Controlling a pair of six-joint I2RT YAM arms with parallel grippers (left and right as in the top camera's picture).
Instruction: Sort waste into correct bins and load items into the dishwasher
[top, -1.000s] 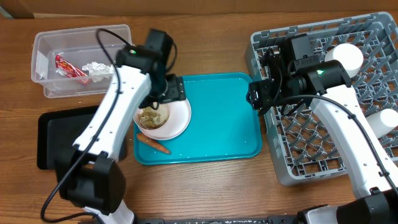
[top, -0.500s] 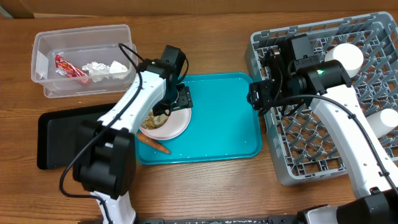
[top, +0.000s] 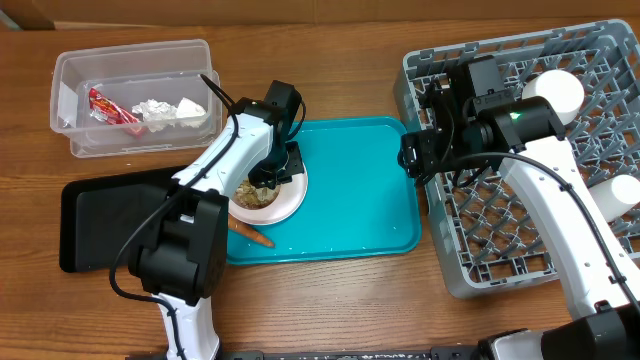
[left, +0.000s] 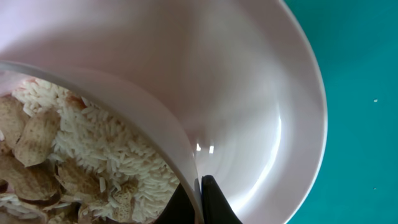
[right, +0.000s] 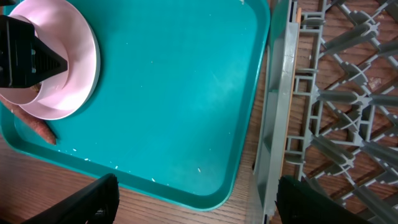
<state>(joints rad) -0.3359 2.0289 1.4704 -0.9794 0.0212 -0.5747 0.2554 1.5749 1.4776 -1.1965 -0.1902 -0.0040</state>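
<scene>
Overhead, I see my left gripper (top: 277, 172) clamped on the rim of the white bowl (top: 288, 200) of rice scraps (top: 250, 192) on the teal tray (top: 360, 200), with a carrot (top: 250, 234) just beside it. Left wrist shows that pinch on the bowl's thin wall. Right wrist: my right gripper (right: 199, 202) hangs spread wide over the tray's edge, beside the dish rack (right: 336, 93).

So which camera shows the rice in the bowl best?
The left wrist view: the rice sits close up, grains clear. Overhead shows only a small beige patch beside the left arm. The right wrist view shows the bowl, but hardly any rice.
</scene>
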